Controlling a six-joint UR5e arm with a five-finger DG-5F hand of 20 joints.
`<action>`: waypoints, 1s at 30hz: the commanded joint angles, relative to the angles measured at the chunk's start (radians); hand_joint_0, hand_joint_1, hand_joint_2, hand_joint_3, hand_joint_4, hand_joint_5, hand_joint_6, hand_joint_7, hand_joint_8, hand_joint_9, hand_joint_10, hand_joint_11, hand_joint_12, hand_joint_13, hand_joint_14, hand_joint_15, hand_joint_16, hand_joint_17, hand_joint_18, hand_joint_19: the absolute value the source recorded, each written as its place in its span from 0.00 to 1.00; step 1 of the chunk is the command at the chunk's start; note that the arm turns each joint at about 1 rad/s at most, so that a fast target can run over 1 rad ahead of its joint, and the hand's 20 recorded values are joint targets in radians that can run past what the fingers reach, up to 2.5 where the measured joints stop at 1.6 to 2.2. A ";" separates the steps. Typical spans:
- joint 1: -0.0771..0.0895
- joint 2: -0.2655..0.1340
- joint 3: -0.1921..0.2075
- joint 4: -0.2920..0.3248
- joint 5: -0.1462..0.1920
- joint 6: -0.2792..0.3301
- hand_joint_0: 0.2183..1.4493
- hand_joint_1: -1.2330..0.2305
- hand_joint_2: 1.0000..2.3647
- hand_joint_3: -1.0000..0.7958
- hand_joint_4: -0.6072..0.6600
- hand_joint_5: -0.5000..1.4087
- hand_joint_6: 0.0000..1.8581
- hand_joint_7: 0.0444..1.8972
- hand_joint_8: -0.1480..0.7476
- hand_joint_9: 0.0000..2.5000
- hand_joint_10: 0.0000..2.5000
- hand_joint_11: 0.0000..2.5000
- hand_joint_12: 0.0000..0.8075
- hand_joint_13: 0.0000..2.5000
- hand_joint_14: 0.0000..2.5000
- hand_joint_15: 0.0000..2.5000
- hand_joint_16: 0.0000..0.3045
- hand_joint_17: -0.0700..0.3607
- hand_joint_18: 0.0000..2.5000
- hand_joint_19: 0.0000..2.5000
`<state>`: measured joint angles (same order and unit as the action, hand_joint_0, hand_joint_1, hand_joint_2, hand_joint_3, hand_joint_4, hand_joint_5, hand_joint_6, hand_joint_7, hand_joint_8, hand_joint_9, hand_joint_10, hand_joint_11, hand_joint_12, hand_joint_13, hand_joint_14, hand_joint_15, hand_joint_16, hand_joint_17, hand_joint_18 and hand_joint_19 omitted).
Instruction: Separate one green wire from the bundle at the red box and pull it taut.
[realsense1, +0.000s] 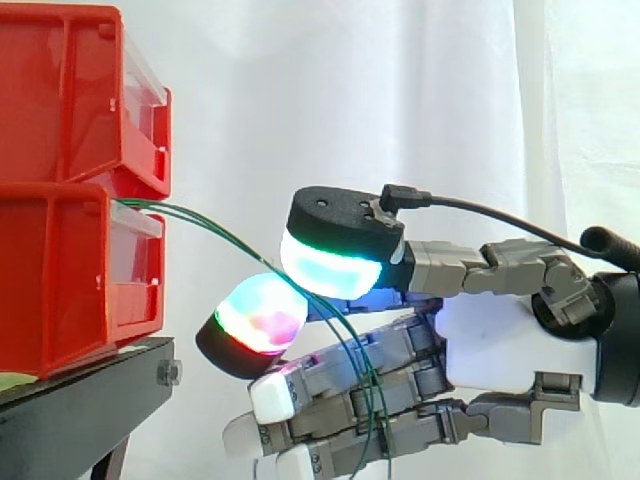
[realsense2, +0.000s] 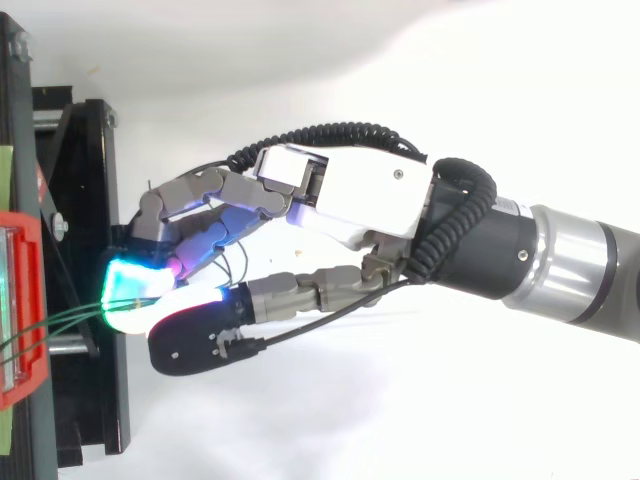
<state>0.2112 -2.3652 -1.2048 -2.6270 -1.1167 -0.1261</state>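
Hand (realsense1: 500, 335) sits at 3 o'clock of the red box (realsense1: 60, 280), among the green wires (realsense1: 205, 216), which sag from the box toward 5 o'clock. Whether it grips one, I cannot tell. No wire looks separated or taut, so both steps seemingly remain.

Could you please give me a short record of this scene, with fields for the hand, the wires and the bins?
hand: comes in from the right, level with the lower bin
pads: two glowing ones closed on the wires
green wires: leave the bins together, pass between the pads, then hang down across the lower fingers
wire state: curved and slack, none yet taut
red bins: two, stacked
black stand: under the bins
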 joint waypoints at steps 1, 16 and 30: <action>-0.001 0.007 0.002 -0.001 0.000 0.000 0.30 0.36 0.01 0.38 0.64 0.16 0.47 0.52 0.50 0.30 0.00 0.18 0.43 0.25 0.00 0.10 0.17 0.43 0.24 0.12; -0.009 0.026 0.004 -0.011 0.000 -0.006 0.29 0.41 0.01 0.44 0.63 0.17 0.48 0.57 0.52 0.32 0.01 0.19 0.43 0.26 0.00 0.10 0.16 0.42 0.25 0.13; -0.009 0.024 0.002 -0.013 0.000 -0.021 0.32 0.29 0.00 0.28 0.62 0.17 0.48 0.57 0.50 0.32 0.00 0.20 0.42 0.27 0.00 0.11 0.16 0.42 0.28 0.13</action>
<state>0.2029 -2.3394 -1.2025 -2.6411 -1.1168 -0.1357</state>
